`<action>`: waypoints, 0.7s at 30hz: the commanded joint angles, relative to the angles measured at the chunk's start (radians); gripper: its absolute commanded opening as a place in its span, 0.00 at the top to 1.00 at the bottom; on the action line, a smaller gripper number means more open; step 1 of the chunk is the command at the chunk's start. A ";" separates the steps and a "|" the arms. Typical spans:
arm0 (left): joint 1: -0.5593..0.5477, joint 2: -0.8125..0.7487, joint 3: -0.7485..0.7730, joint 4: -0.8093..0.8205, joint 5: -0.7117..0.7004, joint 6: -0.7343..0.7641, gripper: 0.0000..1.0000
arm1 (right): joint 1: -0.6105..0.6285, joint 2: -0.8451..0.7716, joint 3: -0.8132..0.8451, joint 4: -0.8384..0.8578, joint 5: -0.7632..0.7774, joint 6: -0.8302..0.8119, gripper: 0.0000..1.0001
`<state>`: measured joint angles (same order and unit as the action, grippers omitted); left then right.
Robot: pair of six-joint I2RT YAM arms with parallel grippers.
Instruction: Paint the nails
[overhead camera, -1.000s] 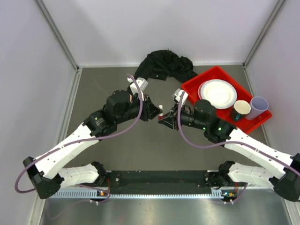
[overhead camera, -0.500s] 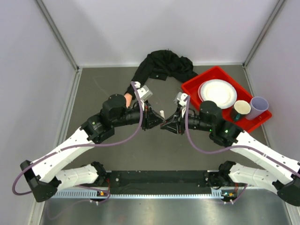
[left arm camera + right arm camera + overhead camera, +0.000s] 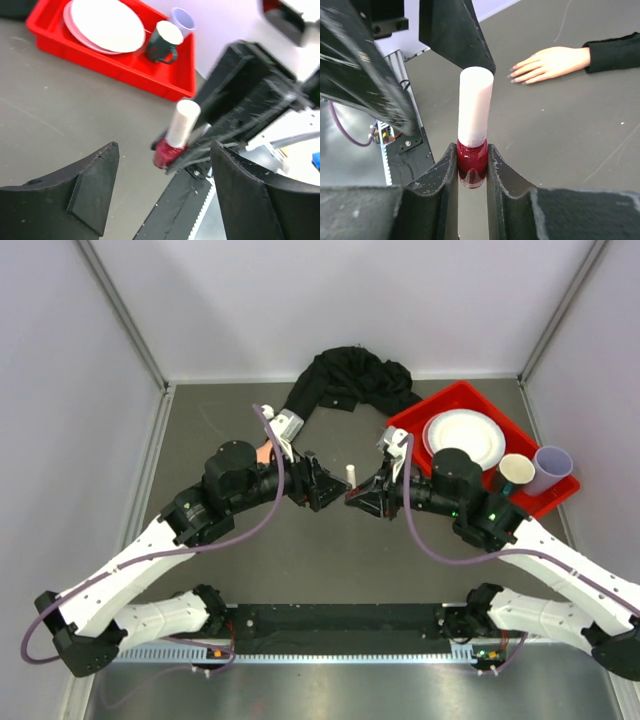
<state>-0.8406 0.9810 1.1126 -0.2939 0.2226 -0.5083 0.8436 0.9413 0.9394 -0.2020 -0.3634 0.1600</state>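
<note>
A small red polish bottle (image 3: 471, 156) with a white cap (image 3: 475, 106) stands upright between the fingers of my right gripper (image 3: 471, 161), which is shut on its glass body. In the top view the cap (image 3: 351, 473) shows between the two grippers. My left gripper (image 3: 164, 150) is open, its fingers (image 3: 95, 187) apart, just short of the bottle (image 3: 169, 153) and not touching it. The peach mannequin hand (image 3: 548, 62) lies flat on the table beyond, its nails (image 3: 513, 74) at the fingertips, with a black sleeve (image 3: 615, 50). From above, the hand (image 3: 262, 452) is mostly hidden by my left arm.
A red tray (image 3: 408, 427) at the back right holds a white plate (image 3: 463, 438) and a dark mug (image 3: 516, 472); a lilac cup (image 3: 551, 465) stands at its right end. The black sleeve fabric (image 3: 352, 380) is bunched at the back wall.
My left gripper, which had been shut at the bottle's cap, has opened and risen slightly. The right gripper has kept its hold on the bottle and shifted slightly right.
</note>
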 commanded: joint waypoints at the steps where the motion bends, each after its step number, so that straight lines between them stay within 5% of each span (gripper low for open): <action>1: -0.003 0.021 0.033 0.038 -0.095 -0.029 0.23 | 0.009 0.019 0.064 0.019 0.032 0.012 1.00; 7: -0.003 0.042 0.004 0.143 -0.074 -0.003 0.33 | 0.008 0.025 0.067 0.021 0.024 0.009 1.00; 14: -0.003 0.062 0.006 0.156 0.098 0.033 0.28 | 0.009 -0.002 0.046 0.047 -0.054 -0.008 1.00; 21: 0.003 0.001 -0.068 0.285 0.292 0.050 0.39 | 0.009 -0.033 0.022 0.088 -0.228 -0.011 1.00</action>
<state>-0.8406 1.0348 1.0798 -0.1505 0.3679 -0.4828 0.8436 0.9501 0.9516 -0.2016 -0.4572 0.1574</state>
